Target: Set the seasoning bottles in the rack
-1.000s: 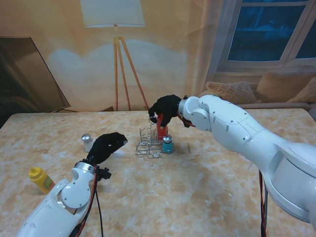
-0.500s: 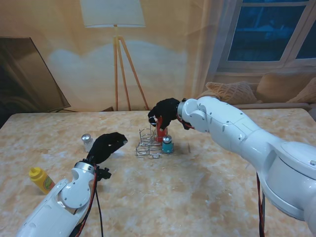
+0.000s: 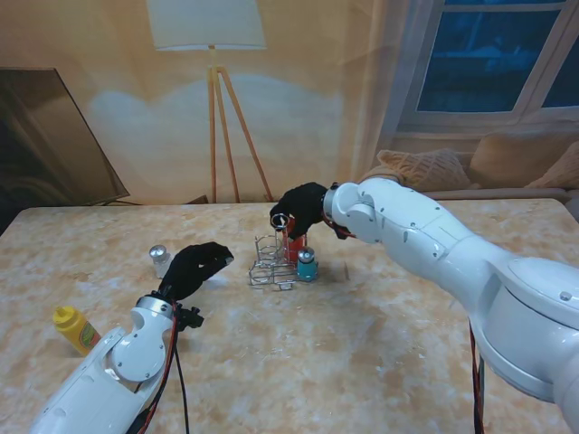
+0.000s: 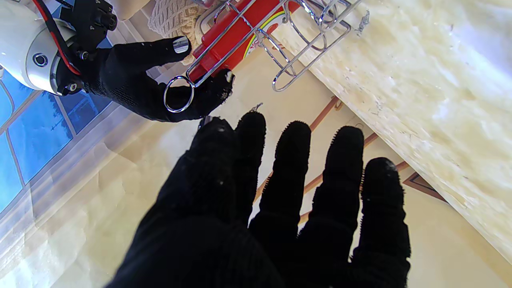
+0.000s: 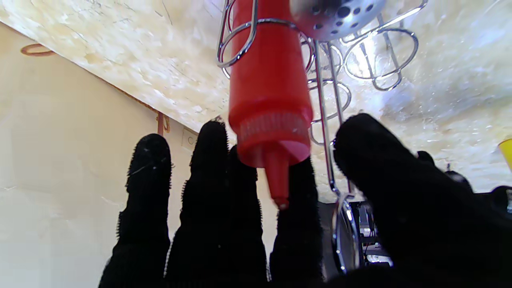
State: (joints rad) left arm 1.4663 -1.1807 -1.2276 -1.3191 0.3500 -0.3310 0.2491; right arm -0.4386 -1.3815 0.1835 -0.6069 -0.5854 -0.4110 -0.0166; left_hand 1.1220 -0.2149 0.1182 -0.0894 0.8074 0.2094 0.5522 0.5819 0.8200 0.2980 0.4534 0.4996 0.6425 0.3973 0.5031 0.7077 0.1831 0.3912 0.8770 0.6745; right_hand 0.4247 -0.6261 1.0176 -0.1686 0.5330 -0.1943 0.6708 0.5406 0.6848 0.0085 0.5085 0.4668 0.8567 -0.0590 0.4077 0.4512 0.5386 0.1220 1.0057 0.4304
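Seasoning bottles are partly sorted: the red squeeze bottle (image 5: 269, 100) stands inside a ring of the wire rack (image 3: 271, 260), near the middle of the tabletop (image 3: 380, 334). From the fingers (image 5: 208, 188) outward, the right hand (image 3: 298, 208) hovers at the bottle's nozzle end. In the right wrist view the fingers are spread around the red cap, with thumb on one side and the rest on the other, and I cannot tell whether any pad touches it; the grip looks loosened rather than clamped. The left wrist view shows that hand just behind the rack's ring handle (image 4: 178, 94). A blue-bodied shaker (image 3: 308, 264) with a perforated metal top sits at the rack's right side; whether it is seated in a ring or just beside the wire cannot be told.

The left hand (image 3: 194, 267) holds nothing, its fingers extended and slightly apart above the tabletop, left of the rack. Still outside the rack are a small silver-capped shaker (image 3: 160, 260), to the left and near the left hand, and a yellow squeeze bottle (image 3: 76, 328) far left and nearer to me. So, by my judgement, one bottle is in, possibly two, and at least two remain.
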